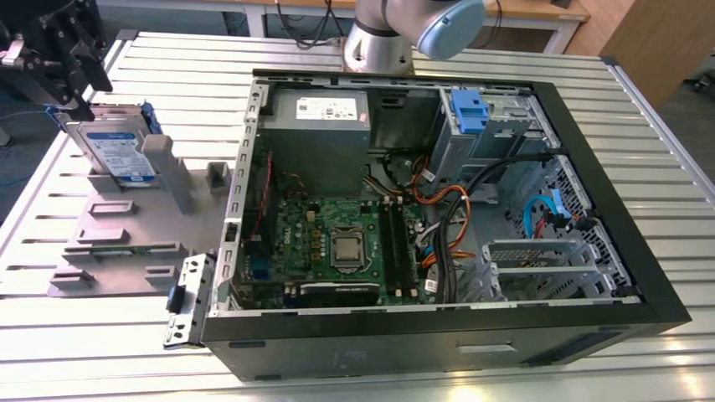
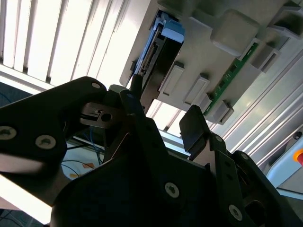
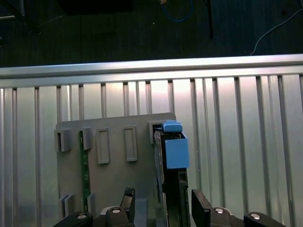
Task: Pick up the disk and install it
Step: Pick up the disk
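Currently: claw [image 3: 163,196] open, fingers [image 3: 201,208] apart either side of disk's near end | disk [image 3: 173,151] upright in grey fixture [image 3: 113,179] slot, between fingers | fixture on slatted table [image 3: 236,142] | open PC case [image 1: 447,209] well apart from claw

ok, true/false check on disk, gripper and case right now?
1. The disk stands on edge in the grey holder. True.
2. The gripper is shut on the disk. False: it is open, poised over the disk's top edge.
3. The case lies open on the table. True.
4. The disk sits inside the case. False: it is outside, at the exterior view's left.
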`<state>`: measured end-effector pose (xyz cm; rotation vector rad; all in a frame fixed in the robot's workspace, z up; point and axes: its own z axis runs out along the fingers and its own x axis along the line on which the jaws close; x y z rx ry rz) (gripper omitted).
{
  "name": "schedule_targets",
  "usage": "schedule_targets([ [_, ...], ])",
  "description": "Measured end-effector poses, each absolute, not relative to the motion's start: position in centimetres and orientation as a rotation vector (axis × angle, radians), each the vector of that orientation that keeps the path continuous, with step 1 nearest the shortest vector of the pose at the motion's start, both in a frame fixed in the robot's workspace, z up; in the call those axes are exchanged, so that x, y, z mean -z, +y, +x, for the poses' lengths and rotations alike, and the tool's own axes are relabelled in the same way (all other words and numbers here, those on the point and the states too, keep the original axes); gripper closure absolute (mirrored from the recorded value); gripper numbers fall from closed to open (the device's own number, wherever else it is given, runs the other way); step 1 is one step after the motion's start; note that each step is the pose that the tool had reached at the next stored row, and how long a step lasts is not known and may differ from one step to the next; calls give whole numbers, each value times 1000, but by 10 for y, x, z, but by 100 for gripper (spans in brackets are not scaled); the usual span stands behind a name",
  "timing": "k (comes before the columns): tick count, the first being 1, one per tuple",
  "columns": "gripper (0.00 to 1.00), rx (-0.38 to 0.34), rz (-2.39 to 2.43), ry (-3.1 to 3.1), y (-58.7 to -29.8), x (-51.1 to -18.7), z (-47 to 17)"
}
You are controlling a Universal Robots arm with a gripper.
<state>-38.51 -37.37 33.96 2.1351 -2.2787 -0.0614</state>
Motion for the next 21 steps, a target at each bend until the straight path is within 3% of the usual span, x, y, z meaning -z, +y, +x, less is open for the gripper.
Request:
schedule_targets([
  [21,41,62,2135,-2279,-369,-333,-388],
])
